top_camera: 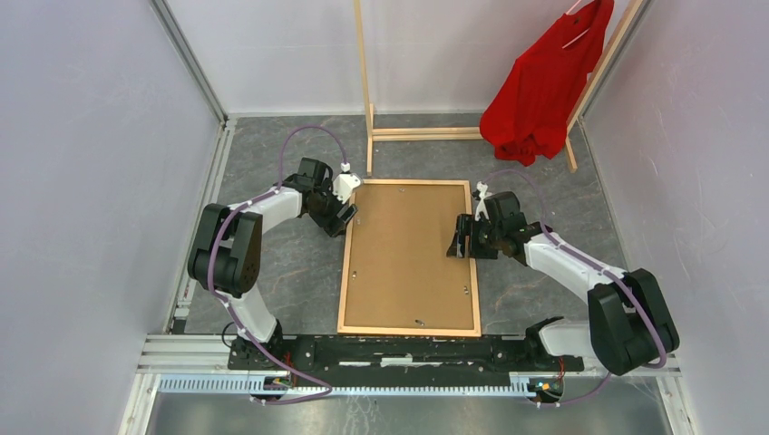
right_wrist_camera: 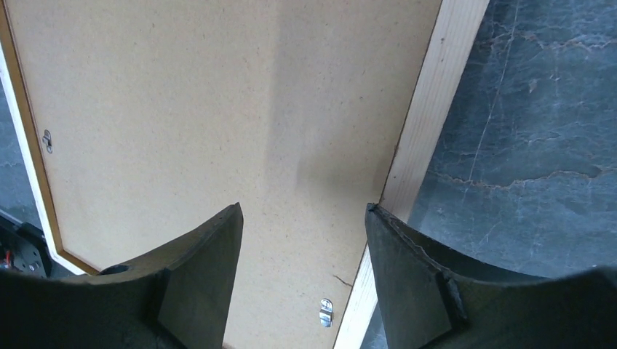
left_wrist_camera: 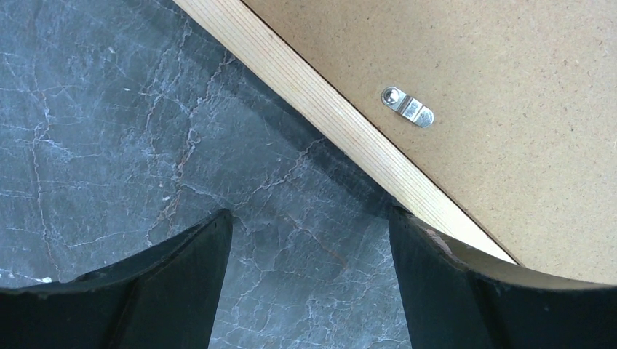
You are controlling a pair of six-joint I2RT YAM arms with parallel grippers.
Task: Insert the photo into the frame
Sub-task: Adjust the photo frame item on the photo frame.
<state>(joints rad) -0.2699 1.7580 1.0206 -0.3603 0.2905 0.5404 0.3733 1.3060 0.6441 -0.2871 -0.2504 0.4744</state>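
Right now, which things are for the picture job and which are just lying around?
For the job: the frame, lying back up; brown backing panel in it; left jaws and right jaws, open, at its edges. The photo is not in sight.
Just lying about: red shirt; wooden clothes rack it hangs on.

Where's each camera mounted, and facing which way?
Top external: above, behind the bases, looking down at the frame on the table; left arm and right arm show.
Left wrist: on the left arm, looking down at the frame's left strip; left gripper open.
Right wrist: on the right arm, looking down at the frame's right strip; right gripper open.
Shared: all see the brown backing panel and its metal clips.
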